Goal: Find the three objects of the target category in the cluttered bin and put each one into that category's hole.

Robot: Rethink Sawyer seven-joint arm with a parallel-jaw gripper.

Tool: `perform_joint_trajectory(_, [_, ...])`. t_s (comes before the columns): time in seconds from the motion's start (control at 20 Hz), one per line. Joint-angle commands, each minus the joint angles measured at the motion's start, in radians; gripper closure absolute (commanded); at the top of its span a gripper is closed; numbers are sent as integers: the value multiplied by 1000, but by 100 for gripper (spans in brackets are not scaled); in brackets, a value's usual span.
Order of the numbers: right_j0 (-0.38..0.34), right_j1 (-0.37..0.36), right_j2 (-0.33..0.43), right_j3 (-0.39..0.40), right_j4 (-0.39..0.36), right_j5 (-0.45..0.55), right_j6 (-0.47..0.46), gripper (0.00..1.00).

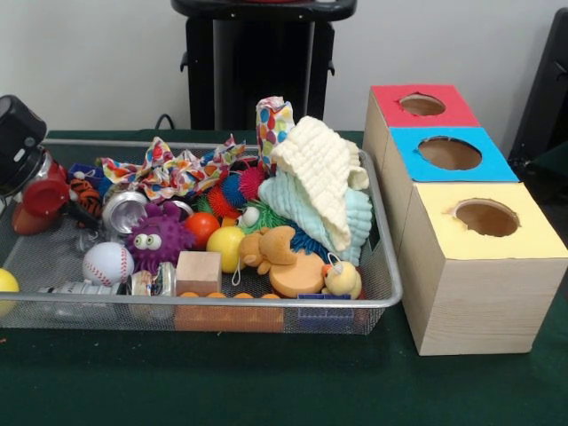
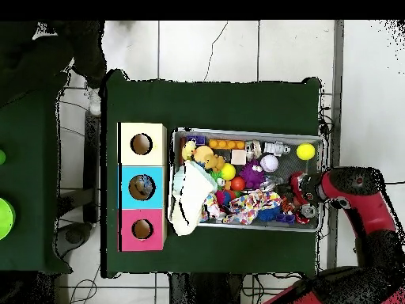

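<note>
A wire-mesh bin point(image 1: 382, 266) sits heaped with toys on a green-clothed table point(image 1: 266, 382): a white baseball point(image 1: 107, 263), a spiky purple ball with googly eyes point(image 1: 158, 236), a plain wooden cube point(image 1: 199, 271), a plush bear point(image 1: 264, 248) and a yellow rubber duck point(image 1: 342, 280). A cream waffle-knit cloth point(image 1: 321, 177) drapes over a pale blue one point(image 1: 355, 222) at the bin's box-side end. Beside the bin stand three wooden boxes with round holes, topped red point(image 1: 423, 106), blue point(image 1: 450, 153) and yellow point(image 1: 486, 218). The robot's gripper point(image 2: 299, 198) hangs over the bin's opposite end, among the clutter there; whether its fingers are apart cannot be told. Open cloth lies along the bin's back edge.
</note>
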Motion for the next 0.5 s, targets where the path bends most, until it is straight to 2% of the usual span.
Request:
perform_joint_trajectory(0.05, [11,-49,32,81,-18,10,43,100])
perform_joint_trajectory(0.5, [45,-200,-44,131,-48,93,76,100])
